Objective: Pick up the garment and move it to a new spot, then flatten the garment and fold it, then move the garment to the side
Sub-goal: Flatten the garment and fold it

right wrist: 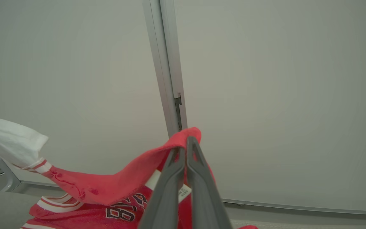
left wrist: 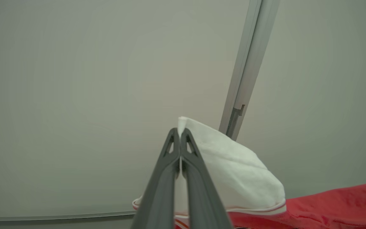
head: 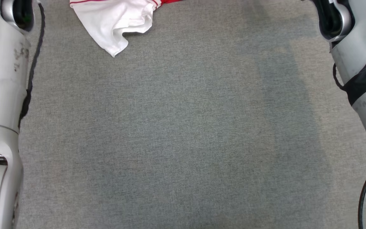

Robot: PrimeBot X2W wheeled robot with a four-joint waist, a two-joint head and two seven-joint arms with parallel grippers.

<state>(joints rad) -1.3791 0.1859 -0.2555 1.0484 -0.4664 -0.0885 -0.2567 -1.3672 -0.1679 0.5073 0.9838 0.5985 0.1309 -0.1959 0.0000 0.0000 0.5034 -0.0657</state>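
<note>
Aloft, the left tool (left wrist: 180, 131) clamps the garment (left wrist: 240, 171) by its white sleeve, the right tool (right wrist: 185, 140) by red fabric.

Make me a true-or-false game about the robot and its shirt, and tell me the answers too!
1. The left gripper pinches the white sleeve. True.
2. The right gripper is open and holds nothing. False: it is shut on the red part of the shirt.
3. The shirt is all blue. False: it is red with white sleeves and trim.
4. The table is grey. True.
5. The shirt lies neatly folded in the middle of the table. False: it is held up by both grippers, and in the head view just a sleeve hangs at the top edge.
</note>
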